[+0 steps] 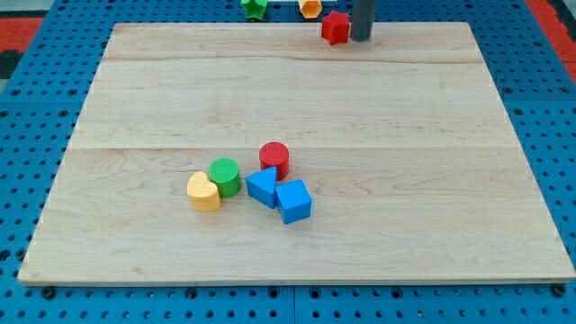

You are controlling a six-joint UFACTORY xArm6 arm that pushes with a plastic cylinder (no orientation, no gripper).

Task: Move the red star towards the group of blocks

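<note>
The red star (336, 27) sits at the view's top edge of the wooden board (297, 90), right of centre. My tip (361, 39) stands just to the star's right, touching or nearly touching it. The group of blocks lies low and left of centre: a red cylinder (274, 160), a green cylinder (224, 176), a yellow heart (203, 192), a blue wedge-like block (262, 187) and a blue cube (292, 201), packed close together.
A green block (255, 8) and a yellow block (310, 7) lie beyond the board's top edge, cut off by the frame. Blue pegboard (36, 135) surrounds the board on all sides.
</note>
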